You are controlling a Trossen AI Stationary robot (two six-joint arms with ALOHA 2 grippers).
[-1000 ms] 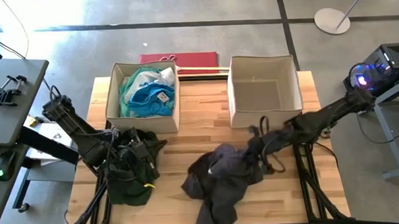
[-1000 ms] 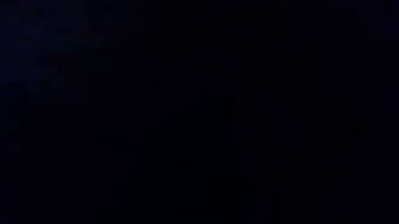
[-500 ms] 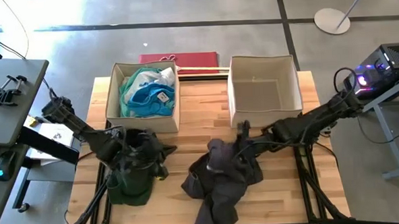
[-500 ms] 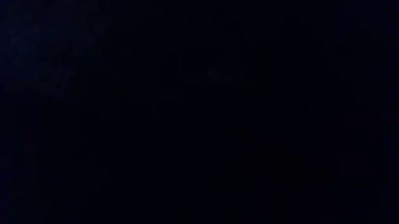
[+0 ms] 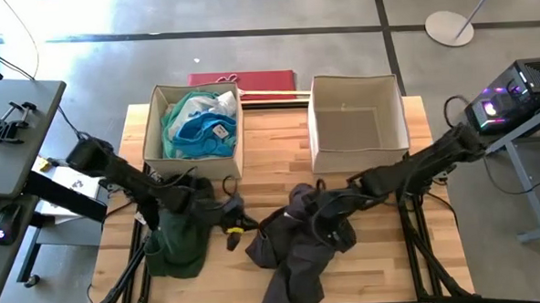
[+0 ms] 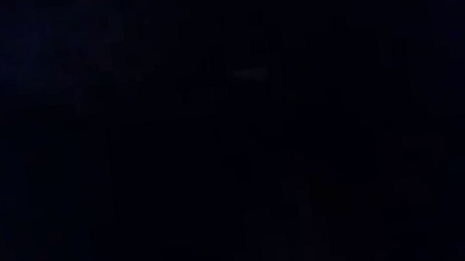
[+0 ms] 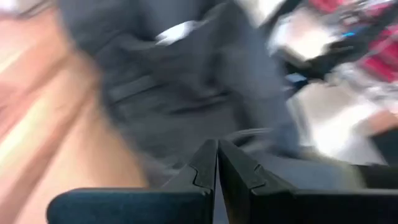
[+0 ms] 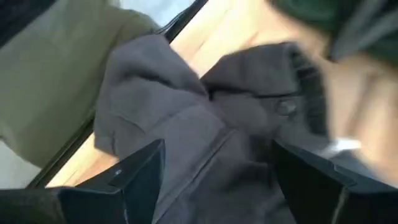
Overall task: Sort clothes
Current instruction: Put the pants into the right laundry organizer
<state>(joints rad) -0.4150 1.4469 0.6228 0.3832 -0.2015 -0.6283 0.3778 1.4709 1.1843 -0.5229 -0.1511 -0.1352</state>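
Note:
A charcoal garment (image 5: pixel 297 246) lies heaped on the wooden table (image 5: pixel 270 147), near its front edge at the middle. A dark green garment (image 5: pixel 178 247) lies bunched at the front left. My right gripper (image 8: pixel 227 180) is open, its fingers wide apart over the charcoal heap's far right part (image 5: pixel 317 213). My left gripper (image 7: pixel 217 162) is shut with nothing between its fingers. It hovers between the two garments (image 5: pixel 233 222) and points at the charcoal one (image 7: pixel 186 81). Teal, blue and white clothes (image 5: pixel 199 125) fill the left bin. The low view is dark. My right gripper comes at the charcoal garment's bunched folds (image 8: pixel 211 124) slanting down from the table's right side, one finger on either side of them. I cannot tell whether the fingers touch the cloth.
Two beige fabric bins stand at the table's far side. The left one (image 5: pixel 156 120) is full and the right one (image 5: pixel 313 122) shows only its bare floor. A red flat thing (image 5: pixel 242 80) lies behind them. Bare wood lies between the bins and the garments.
My left gripper has swung off the dark green garment toward the table's right, stopping next to the charcoal heap. The green garment lies much as before. My right gripper has moved left and toward the near edge, down over the charcoal garment.

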